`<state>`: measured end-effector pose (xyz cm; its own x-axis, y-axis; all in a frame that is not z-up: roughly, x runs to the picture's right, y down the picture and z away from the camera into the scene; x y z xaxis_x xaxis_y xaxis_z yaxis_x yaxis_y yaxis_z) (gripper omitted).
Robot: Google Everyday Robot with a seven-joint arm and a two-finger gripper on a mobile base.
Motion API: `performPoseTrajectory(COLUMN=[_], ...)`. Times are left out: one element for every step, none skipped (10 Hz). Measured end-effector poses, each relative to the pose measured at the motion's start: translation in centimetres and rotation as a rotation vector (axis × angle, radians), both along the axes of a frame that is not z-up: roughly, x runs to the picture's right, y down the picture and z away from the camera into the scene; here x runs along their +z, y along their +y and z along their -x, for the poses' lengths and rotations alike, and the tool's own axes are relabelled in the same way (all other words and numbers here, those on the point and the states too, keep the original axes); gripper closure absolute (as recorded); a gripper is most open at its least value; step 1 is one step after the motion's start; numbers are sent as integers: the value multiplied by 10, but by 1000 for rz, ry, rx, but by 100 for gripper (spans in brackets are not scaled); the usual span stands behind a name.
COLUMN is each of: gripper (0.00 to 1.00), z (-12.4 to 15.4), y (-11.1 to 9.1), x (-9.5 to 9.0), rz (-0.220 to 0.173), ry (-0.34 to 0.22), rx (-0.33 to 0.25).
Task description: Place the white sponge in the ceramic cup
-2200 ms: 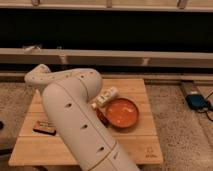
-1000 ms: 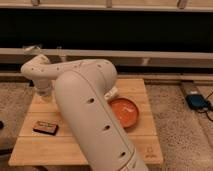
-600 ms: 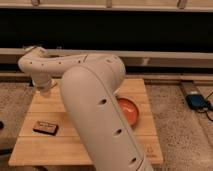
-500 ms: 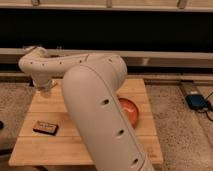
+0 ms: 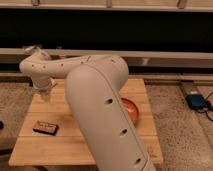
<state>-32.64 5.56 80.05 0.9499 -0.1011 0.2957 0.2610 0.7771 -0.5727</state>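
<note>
The white sponge cannot be seen. It is either at the gripper (image 5: 45, 89) or already down inside the cup, which is hidden too, most likely just under that gripper. The gripper points down over the far left corner of the tabletop (image 5: 30, 145), at the end of the big white arm (image 5: 100, 105) that sweeps across the middle of the view; whether it is apart or together I cannot tell. The step in hand looks like the drop itself. To do it well, the gripper should stay centred over the cup's mouth and low, let go fully so the sponge falls straight in, then lift straight up — a sideways pull could tip a small cup near the edge. The orange bowl (image 5: 131, 111) and the black block (image 5: 45, 128) lie well apart from that corner and should not interfere.
</note>
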Motion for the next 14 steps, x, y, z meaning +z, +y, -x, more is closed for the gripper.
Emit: performPoseTrajectory(gripper=[30, 22, 20, 20, 20, 20, 20, 20, 20, 20, 20, 20, 20, 20], z=[3, 9, 15, 17, 17, 17, 18, 20, 20, 19, 19, 20, 21, 26], y=[1, 2, 2, 2, 1, 0, 1, 1, 2, 1, 1, 1, 0, -4], x=[3, 8, 11, 14, 16, 17, 16, 16, 16, 16, 16, 17, 20, 32], rz=[4, 8, 15, 21, 23, 24, 24, 24, 24, 24, 24, 24, 21, 9], ry=[-18, -40, -65, -96, -121, -126, -128, -130, -130, -130, -130, -130, -132, -129], rx=[-11, -23, -36, -53, -65, -68, -68, -70, -70, -69, -69, -68, -66, -65])
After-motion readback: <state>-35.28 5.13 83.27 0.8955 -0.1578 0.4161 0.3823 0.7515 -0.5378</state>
